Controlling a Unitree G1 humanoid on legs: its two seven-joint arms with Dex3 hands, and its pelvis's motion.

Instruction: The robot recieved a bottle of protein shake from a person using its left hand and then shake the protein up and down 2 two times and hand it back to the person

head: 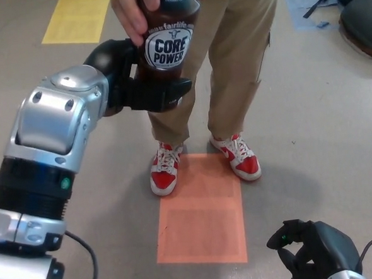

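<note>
A dark brown protein shake bottle [167, 42] with a "Core Power" label stands upright near the top of the head view, its cap cut off by the frame edge. My left hand [138, 85] is shut on the bottle's lower half, black fingers wrapped around it. A person's hand [131, 16] grips the bottle's upper part at the same time. My right hand [310, 255] hangs low at the bottom right with its fingers curled and nothing in it.
The person stands right in front of me in tan trousers [232, 61] and red-and-white shoes [166, 169]. An orange floor square [203, 208] lies before their feet, a yellow one [74, 20] at top left. Dark bags [358, 9] sit at top right.
</note>
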